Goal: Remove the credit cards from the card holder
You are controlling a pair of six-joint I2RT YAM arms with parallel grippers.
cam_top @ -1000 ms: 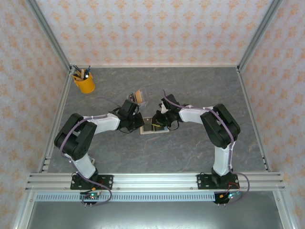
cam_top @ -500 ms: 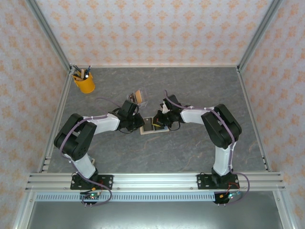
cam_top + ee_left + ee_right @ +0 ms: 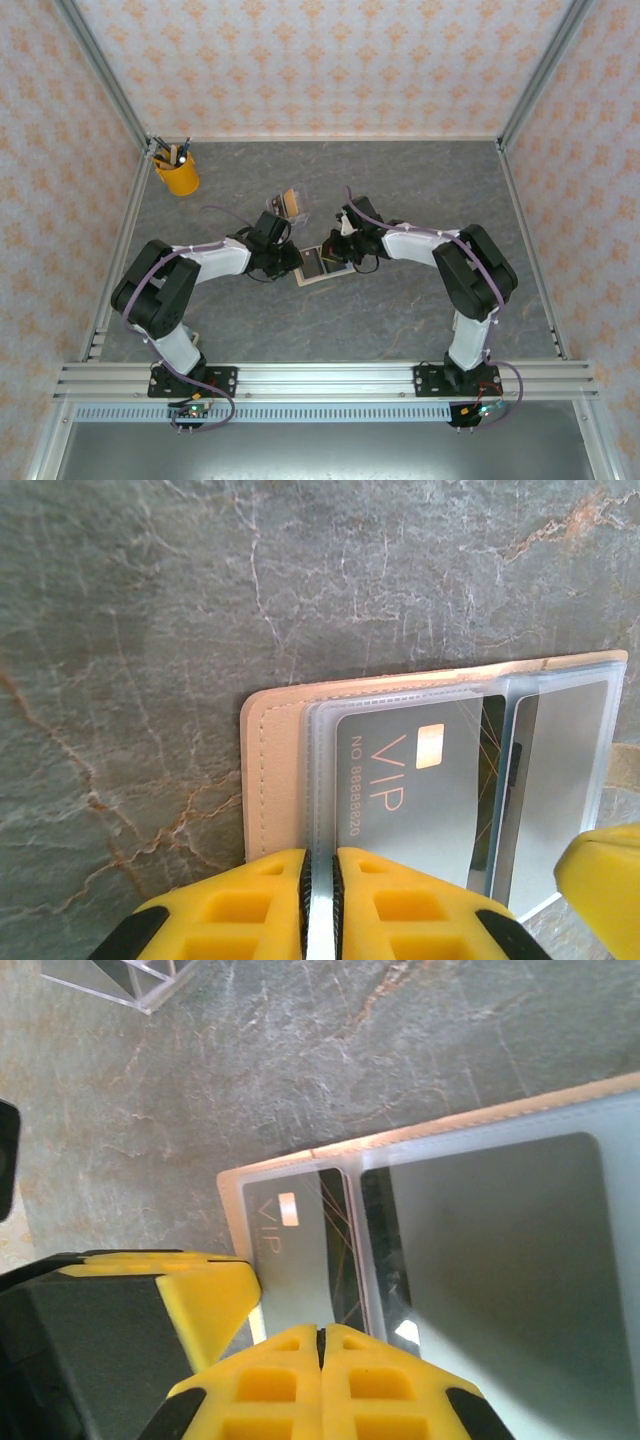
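One holder (image 3: 272,780): we see it open, flat, just ahead of fingertips.
Left gripper (image 3: 320,905): pinches its clear sleeve edge.
Right gripper (image 3: 321,1365): fingers pressed together at sleeve edge.
Card (image 3: 420,780): pocketed, just beyond left fingers.

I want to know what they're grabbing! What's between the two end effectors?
The open card holder lies flat between the left end effector and the right end effector. The top view shows this.

The card holder (image 3: 270,770) lies open on the grey marbled table (image 3: 150,600). A grey VIP card (image 3: 410,780) sits inside its clear sleeve (image 3: 318,780). The left gripper (image 3: 320,910) pinches the sleeve's near edge.
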